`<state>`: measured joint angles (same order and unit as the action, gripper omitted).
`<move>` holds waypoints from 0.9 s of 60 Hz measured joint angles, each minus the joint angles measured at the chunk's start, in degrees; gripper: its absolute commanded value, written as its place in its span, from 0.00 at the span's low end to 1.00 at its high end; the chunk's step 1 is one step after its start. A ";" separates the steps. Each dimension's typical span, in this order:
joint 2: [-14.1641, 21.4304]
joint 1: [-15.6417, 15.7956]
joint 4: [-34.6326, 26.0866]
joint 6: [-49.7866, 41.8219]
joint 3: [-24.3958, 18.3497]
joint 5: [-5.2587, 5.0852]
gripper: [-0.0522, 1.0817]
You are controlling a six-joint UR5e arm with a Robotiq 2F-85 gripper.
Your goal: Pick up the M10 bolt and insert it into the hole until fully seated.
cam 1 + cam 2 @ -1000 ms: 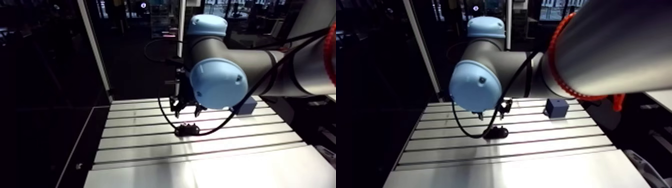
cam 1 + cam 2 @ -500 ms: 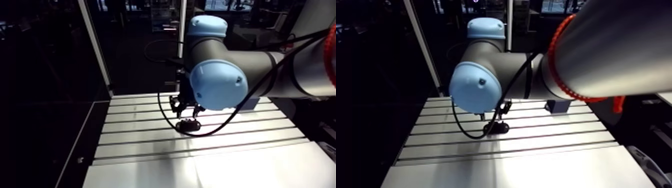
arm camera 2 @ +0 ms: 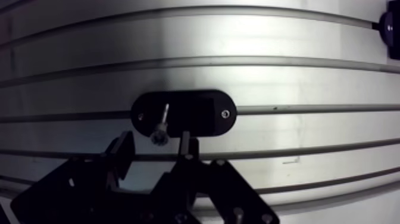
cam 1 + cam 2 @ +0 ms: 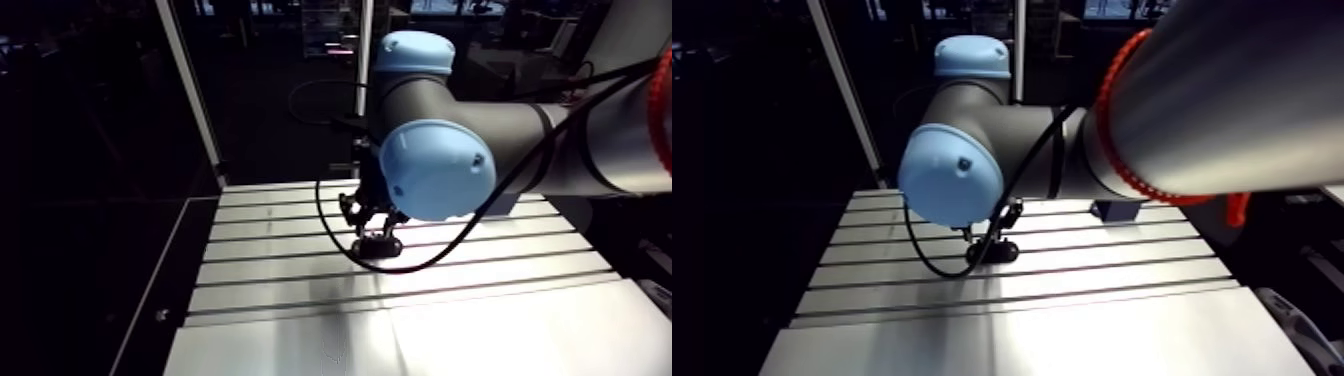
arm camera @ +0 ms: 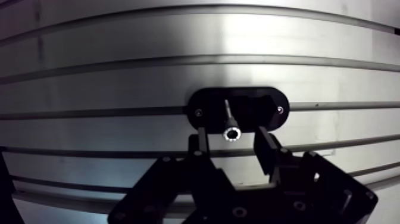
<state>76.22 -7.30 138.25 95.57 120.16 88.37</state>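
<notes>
I have dropped closer: my gripper (image 5: pixel 231 139) now straddles the bolt (image 5: pixel 228 121), fingers spread, nothing gripped.
Bolt stands in the holder (image 5: pixel 265 107); closing off-centre could tip or jam it.

Legible text, labels, numbers: none. Bolt (image 5: pixel 230 126) and black oval holder (image 5: pixel 268 100): nothing readable. Slotted table (image 5: pixel 178 42): likewise.

arm oblique, seemingly; wrist over fingers (image 5: pixel 265 146)

Robotics lab, slotted aluminium table (image 4: pixel 290 285), blue-capped robot arm (image 4: pixel 437 168)
</notes>
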 measured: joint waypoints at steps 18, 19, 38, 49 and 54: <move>-0.48 0.00 -0.01 0.08 0.03 0.04 0.49; -0.52 0.00 0.00 0.08 0.03 0.04 0.49; -1.06 0.00 1.27 0.27 0.04 0.13 0.52; -1.21 0.00 1.74 0.43 0.03 0.16 0.54; -1.25 0.00 1.83 0.49 0.03 0.17 0.54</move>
<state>74.97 -7.30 140.07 96.06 120.19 88.54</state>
